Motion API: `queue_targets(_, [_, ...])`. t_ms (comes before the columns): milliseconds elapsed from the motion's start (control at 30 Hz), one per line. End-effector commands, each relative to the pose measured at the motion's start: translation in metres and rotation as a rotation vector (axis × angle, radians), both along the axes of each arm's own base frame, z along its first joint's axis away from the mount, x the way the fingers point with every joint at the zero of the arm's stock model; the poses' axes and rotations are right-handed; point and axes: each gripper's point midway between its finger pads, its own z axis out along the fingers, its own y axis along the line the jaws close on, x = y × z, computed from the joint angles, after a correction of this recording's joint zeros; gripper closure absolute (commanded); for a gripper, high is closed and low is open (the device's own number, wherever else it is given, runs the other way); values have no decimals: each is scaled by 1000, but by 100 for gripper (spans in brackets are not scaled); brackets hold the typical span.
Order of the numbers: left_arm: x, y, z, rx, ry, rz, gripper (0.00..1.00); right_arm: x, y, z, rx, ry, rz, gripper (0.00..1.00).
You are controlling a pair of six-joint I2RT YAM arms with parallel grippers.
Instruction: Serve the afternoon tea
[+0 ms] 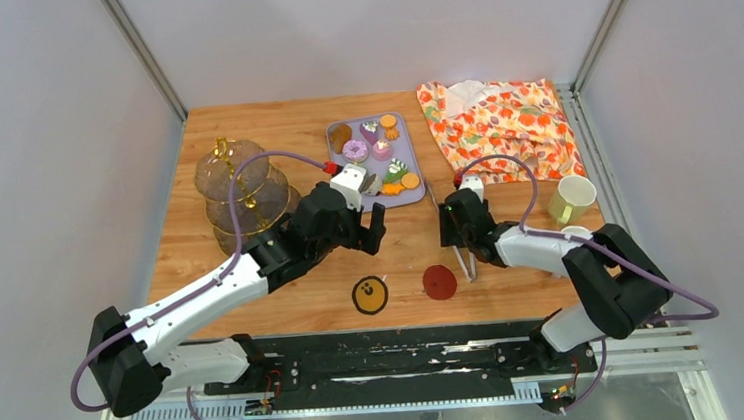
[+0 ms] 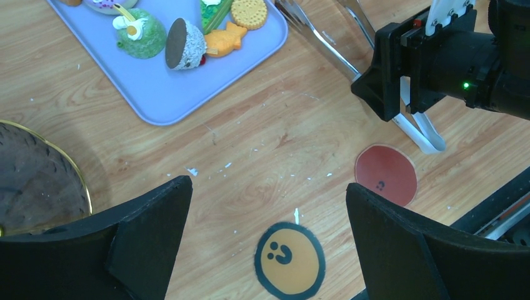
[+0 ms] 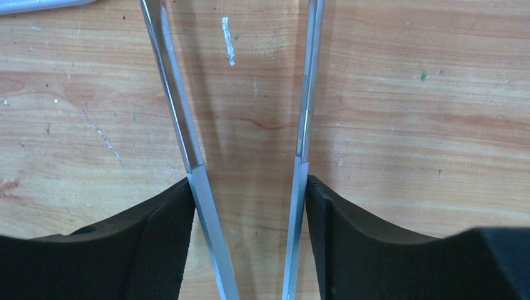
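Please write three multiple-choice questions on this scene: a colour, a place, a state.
1. What colour is the tray? A) green B) lilac C) black
2. Where are the tongs? A) on the tray B) between the fingers of the right gripper C) under the tray
3. The left gripper is: A) open B) shut on the tongs C) shut on the tray
Answers: 1 B, it looks pale purple; 2 B, the pads touch both tong arms; 3 A, its fingers stand wide apart, empty.

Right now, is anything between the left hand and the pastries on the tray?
Nothing visible. Only bare table lies between the open left hand and the tray holding the pastries. The tongs lie off to one side, gripped by the right hand.
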Motion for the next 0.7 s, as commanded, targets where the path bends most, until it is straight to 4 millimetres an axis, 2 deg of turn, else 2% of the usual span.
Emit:
queue_targets(0, [5, -2, 8, -3, -35, 9, 2, -13, -8, -18, -20, 63, -46, 40])
queue_targets(100, [7, -1, 9, 1, -40, 16, 2, -12, -9, -14, -37, 69, -40, 53])
queue_targets(200, [9, 3, 8, 17, -29, 38, 2, -13, -6, -7, -52, 91, -1, 83])
queue_targets(267, [15, 12, 6, 11, 12, 71, 2, -14, -4, 0, -65, 112, 35, 98])
queue_targets(400, [28, 33, 2, -24, 69, 134, 2, -25, -4, 14, -71, 141, 85, 99])
queue_targets(467, [31, 40, 1, -28, 77, 166, 2, -28, -8, 28, -86, 136, 99, 99])
queue_targets(567, [37, 45, -5, -19, 119, 227, 2, -31, -9, 51, -107, 144, 152, 97])
queue_targets(667, [41, 41, -17, -11, 184, 268, 2, -35, -3, 74, -118, 176, 225, 95])
